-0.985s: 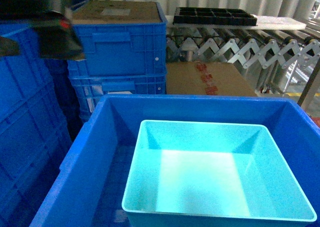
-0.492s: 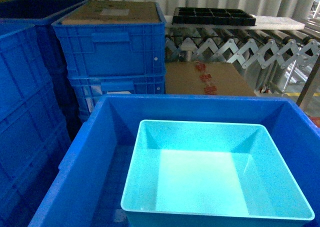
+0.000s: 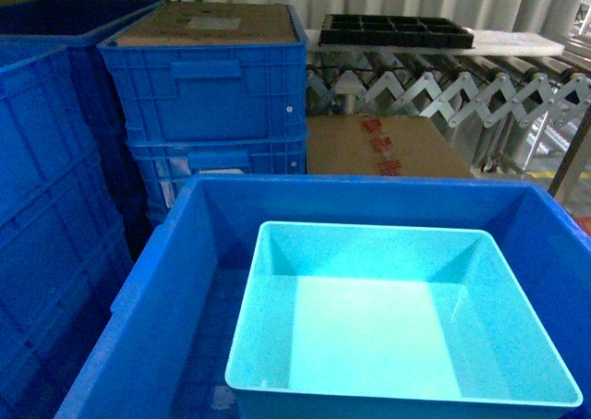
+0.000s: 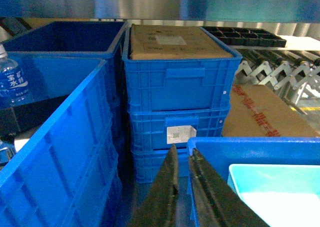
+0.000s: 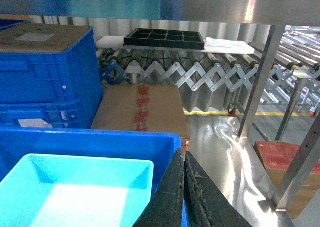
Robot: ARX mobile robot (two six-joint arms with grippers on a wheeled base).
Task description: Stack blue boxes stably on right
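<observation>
White Chinese characters run down the blue label of a clear plastic water bottle (image 4: 9, 82); red print on the tape of the brown cardboard carton (image 3: 380, 146) is too blurred to read; the pale sticker on the dark-blue ribbed crate (image 4: 177, 134) shows nothing legible.

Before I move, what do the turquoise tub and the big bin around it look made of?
Turquoise tub: looks like smooth moulded plastic with a slight sheen; light glares off its floor and the rim is rounded. Big blue bin: also plastic by its look, darker, with plain thick walls. I cannot tell how rigid either one is.
</observation>
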